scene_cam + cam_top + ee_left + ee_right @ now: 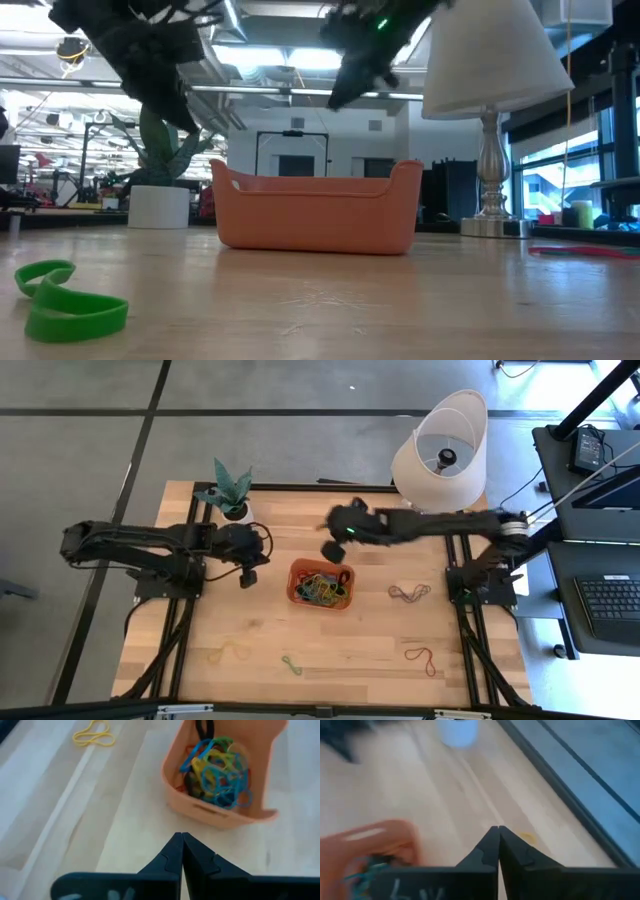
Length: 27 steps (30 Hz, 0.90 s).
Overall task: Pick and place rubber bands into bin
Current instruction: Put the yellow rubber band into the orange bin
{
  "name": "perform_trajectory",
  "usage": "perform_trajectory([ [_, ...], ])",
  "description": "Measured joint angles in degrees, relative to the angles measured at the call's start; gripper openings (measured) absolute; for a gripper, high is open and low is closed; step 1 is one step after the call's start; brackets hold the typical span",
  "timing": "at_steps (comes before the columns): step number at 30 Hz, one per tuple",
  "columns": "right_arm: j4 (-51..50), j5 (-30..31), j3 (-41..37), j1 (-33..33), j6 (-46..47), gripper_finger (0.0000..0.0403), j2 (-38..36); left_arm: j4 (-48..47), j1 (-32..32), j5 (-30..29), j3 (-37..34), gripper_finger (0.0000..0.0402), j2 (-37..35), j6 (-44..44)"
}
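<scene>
The orange bin [320, 586] [318, 205] [176, 775] stands mid-table and holds a heap of coloured rubber bands [216, 770]. Other rubber bands lie flat on the wood: yellow [228, 652] [93, 735], green [291, 665] [65, 300], red [421, 658] and a dark one [409, 592]. My left gripper [247, 575] [181, 845] hangs shut and empty, left of the bin. My right gripper [330, 550] [497, 840] is shut on a thin orange-yellow band in the air above the bin's far side; the bin [370, 845] shows blurred beside it.
A white lamp [442, 450] stands at the far right and a plant in a white pot [232, 500] [457, 731] at the far left. Bare wood lies between the bin and the near edge, dotted with the loose bands.
</scene>
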Motion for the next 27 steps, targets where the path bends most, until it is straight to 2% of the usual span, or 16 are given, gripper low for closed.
perform_trajectory([
  [4,-7.97,0.00,10.03,-4.17,-0.31,0.0015,10.19,2.20,2.91,2.83,-1.62,0.0003,0.16,3.68],
  [9,-15.88,-2.87,19.18,-8.84,3.08,0.0061,20.35,2.41,5.50,7.68,-2.28,0.0003,0.16,7.96],
  [15,-21.20,-10.53,25.07,-13.53,8.68,0.0151,27.82,2.35,7.59,10.30,-2.28,0.0003,0.18,11.94],
  [20,-21.57,-15.89,25.53,-16.38,11.17,0.0242,29.89,1.96,8.86,12.37,-2.28,0.0003,0.18,14.57],
  [27,-21.89,-16.57,25.43,-18.12,11.38,0.0352,31.88,1.50,10.61,13.40,-2.28,0.0003,0.21,16.68],
])
